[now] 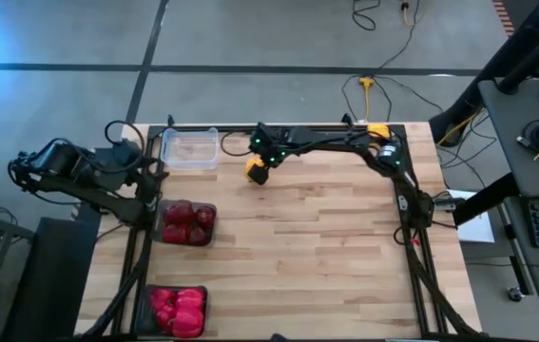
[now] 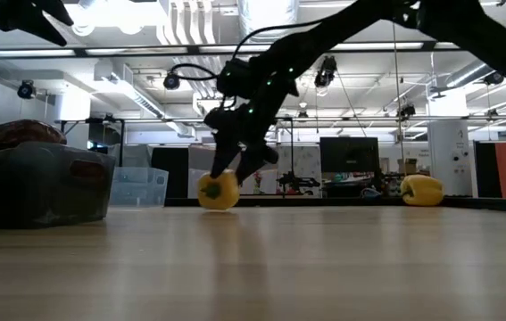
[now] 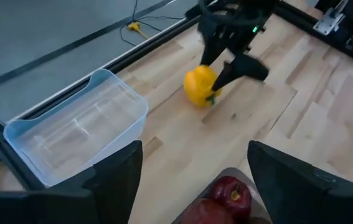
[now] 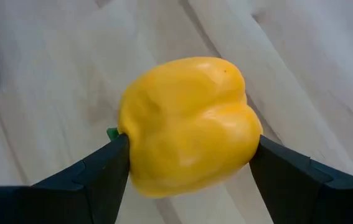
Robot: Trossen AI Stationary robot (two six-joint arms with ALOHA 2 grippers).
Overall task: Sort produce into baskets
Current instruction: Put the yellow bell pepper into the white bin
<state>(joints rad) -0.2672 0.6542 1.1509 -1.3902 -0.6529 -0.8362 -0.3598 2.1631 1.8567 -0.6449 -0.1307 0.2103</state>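
While reaching across the far part of the bench [image 1: 326, 247], the right gripper [image 1: 258, 169] is closing its jaws on a yellow pepper [image 1: 256, 171], one finger pressing each side of it in the right wrist view. In the low view this pepper [image 2: 218, 191] is sitting at the level of the bench surface beneath the gripper [image 2: 236, 169]; whether it is touching the wood cannot be told. A clear basket [image 1: 190, 148] is standing just left of the held pepper at the far left corner, holding no produce. A second yellow pepper [image 1: 377, 130] is lying at the far right edge of the bench, well apart from the first.

Along the left edge, a dark grey basket [image 1: 186, 224] is holding dark maroon apples [image 1: 178, 214], and nearer the front a second dark basket [image 1: 176, 311] is holding bright red peppers [image 1: 178, 308].

The left gripper [image 3: 192, 180] is hanging at the left edge of the bench, between the clear basket and the maroon one, with its jaws standing wide apart and gripping nothing. Its wrist view is taking in the clear basket [image 3: 76, 134], the gripped yellow pepper [image 3: 200, 86] and the tops of two maroon apples [image 3: 216, 199].
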